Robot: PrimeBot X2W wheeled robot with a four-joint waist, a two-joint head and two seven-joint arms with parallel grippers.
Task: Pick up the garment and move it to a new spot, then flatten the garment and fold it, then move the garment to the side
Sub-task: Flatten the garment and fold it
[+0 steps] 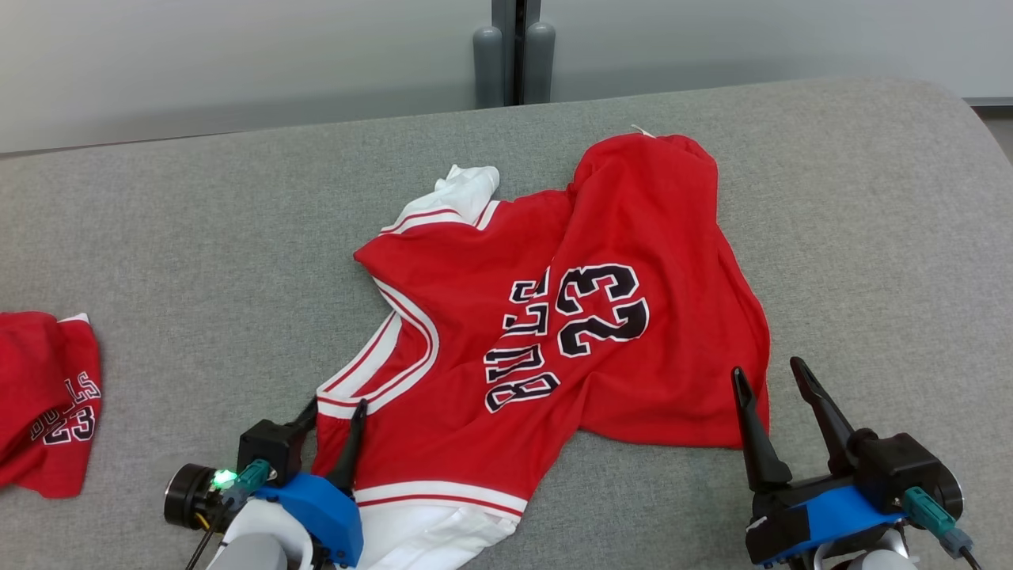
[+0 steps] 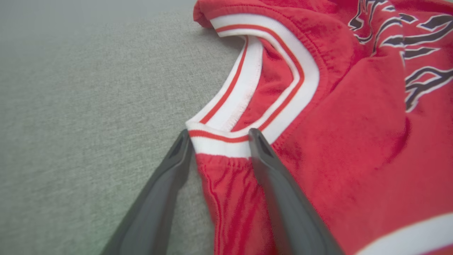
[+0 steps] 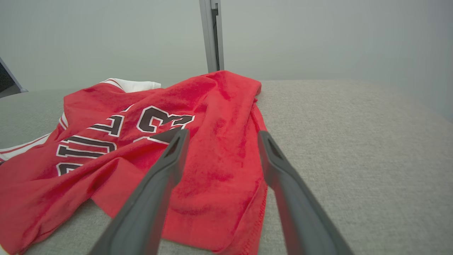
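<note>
A red jersey (image 1: 554, 332) with white trim and black "BULLS 23" lettering lies crumpled on the grey cushioned surface (image 1: 870, 237). My left gripper (image 1: 335, 407) is at its near left corner. It is open, and its fingers (image 2: 262, 152) straddle the white-and-red trimmed shoulder strap (image 2: 219, 141) without pinching it. My right gripper (image 1: 766, 370) is open just off the jersey's near right corner. In the right wrist view the jersey's red hem (image 3: 219, 198) lies below and between the spread fingers of the right gripper (image 3: 223, 134), which hold nothing.
A second red garment (image 1: 47, 396) with the same lettering lies bunched at the left edge of the surface. Behind the surface stand a pale wall and a grey post (image 1: 514, 47). Bare grey fabric stretches to the right (image 3: 354, 141) and far left (image 2: 70, 88).
</note>
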